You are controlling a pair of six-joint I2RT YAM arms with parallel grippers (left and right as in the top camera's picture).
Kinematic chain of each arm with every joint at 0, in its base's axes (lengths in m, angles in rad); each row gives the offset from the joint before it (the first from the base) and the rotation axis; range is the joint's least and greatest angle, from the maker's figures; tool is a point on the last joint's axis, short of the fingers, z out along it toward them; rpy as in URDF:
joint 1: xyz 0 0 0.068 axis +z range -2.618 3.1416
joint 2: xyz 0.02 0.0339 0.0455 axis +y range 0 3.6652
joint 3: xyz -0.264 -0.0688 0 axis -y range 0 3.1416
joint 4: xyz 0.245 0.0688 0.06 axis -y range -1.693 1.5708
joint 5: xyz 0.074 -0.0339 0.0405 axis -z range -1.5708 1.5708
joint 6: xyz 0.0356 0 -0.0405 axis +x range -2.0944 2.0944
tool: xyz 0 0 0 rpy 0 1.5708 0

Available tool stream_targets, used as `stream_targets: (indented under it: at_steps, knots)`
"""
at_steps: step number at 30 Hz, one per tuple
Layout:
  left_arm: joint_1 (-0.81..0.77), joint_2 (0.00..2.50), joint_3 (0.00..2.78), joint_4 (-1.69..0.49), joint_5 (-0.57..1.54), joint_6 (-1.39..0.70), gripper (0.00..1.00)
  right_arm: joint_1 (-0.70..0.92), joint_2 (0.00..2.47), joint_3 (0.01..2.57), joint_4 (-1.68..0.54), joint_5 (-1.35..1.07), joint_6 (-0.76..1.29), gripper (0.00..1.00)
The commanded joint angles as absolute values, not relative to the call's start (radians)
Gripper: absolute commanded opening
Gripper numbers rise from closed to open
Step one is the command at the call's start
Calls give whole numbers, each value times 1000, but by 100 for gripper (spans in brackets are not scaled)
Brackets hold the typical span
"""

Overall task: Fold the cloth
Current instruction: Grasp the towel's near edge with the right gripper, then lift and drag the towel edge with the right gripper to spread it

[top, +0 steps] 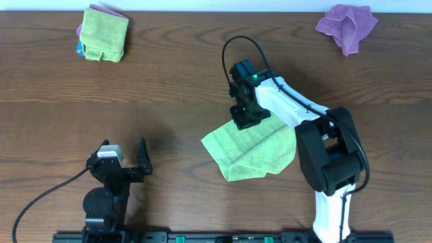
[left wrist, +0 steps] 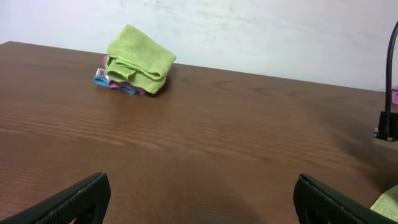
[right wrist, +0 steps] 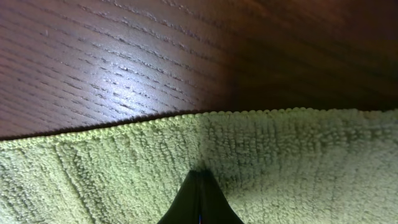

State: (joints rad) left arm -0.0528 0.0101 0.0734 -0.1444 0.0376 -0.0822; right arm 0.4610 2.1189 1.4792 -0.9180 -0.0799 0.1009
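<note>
Overhead: one cloth (top: 251,152), middle of table (top: 169,88) — right claw (top: 244,120) closed, pinching its far edge. Left claw (top: 123,150) spread wide, empty. One crumpled purple cloth (top: 347,25), one folded pile (top: 104,34) — far corners.

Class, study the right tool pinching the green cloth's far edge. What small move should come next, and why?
The right tool is shut on the far edge of the cloth, which lies spread out; the left tool stands open well away. So the right arm should probably lift that edge a little and carry it toward the near side to make the fold.
</note>
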Motion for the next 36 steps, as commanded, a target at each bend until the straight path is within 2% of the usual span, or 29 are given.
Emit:
stream_targets:
  at_steps: [1,13,23,29,36]
  knots:
    - [-55,5,40,-152,26,-90,95,464,2177,1467,-891,-86,88,1]
    - [-55,5,40,-152,26,-90,95,434,2249,1472,-572,-78,142,1]
    - [-55,5,40,-152,25,-90,95,409,2250,1520,-593,-83,152,1]
    - [-55,5,40,-152,26,-90,95,409,2250,1527,-516,-6,162,2]
    - [-55,5,40,-152,25,-90,95,392,2250,1646,-541,11,183,1]
